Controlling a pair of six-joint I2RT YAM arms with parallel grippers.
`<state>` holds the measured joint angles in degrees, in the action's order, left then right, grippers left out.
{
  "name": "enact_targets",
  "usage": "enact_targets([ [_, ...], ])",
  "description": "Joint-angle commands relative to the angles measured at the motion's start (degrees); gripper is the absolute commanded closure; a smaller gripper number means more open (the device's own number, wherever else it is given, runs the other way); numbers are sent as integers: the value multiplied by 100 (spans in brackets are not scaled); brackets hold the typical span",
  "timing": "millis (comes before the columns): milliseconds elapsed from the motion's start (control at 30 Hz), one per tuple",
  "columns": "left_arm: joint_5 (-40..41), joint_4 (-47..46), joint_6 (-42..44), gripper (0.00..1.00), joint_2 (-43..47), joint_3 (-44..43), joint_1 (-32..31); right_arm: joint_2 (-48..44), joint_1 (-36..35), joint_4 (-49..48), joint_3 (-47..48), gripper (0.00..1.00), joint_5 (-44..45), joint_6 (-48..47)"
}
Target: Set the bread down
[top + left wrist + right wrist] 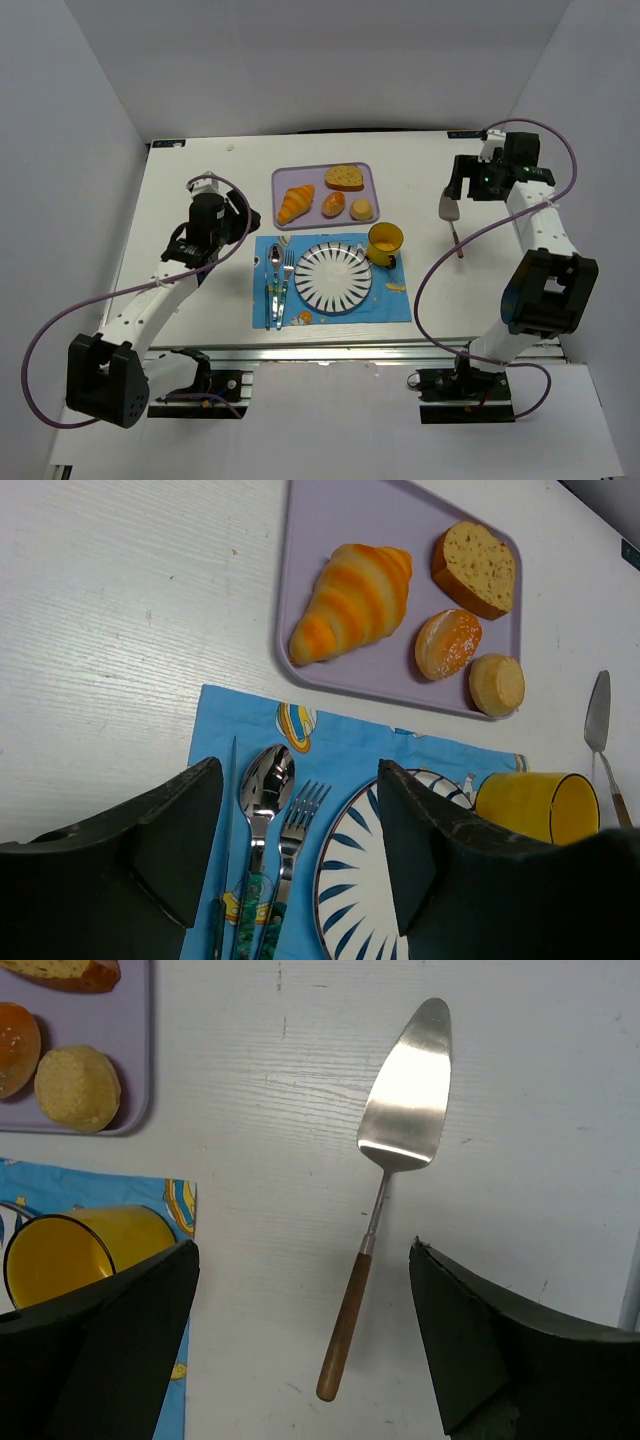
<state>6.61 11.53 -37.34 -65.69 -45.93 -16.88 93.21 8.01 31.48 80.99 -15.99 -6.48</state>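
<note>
The bread, a small pale golden bun, lies at the right front corner of the lavender tray. It also shows in the left wrist view and the right wrist view. My left gripper is open and empty, left of the tray; in its own view it hovers over the spoon and fork. My right gripper is open and empty at the far right; in its own view it hangs above the wooden handle of a cake server.
The tray also holds a croissant, a toast slice and a darker oval roll. A blue placemat carries a striped plate, a yellow mug, a spoon and a fork.
</note>
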Motion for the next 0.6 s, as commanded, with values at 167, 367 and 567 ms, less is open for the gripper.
enact_targets([
  [167, -90, -213, 43, 31, 39, -126, 45, -234, 306, 1165, 57, 100, -1714, -2453],
  [367, -81, -292, 34, 33, 127, -21, 54, -258, 543, 1239, -249, 40, -1742, -2358],
  [567, -142, -362, -1, 33, 215, 216, 80, -1348, 588, -789, -2024, 11, 75, -1208],
])
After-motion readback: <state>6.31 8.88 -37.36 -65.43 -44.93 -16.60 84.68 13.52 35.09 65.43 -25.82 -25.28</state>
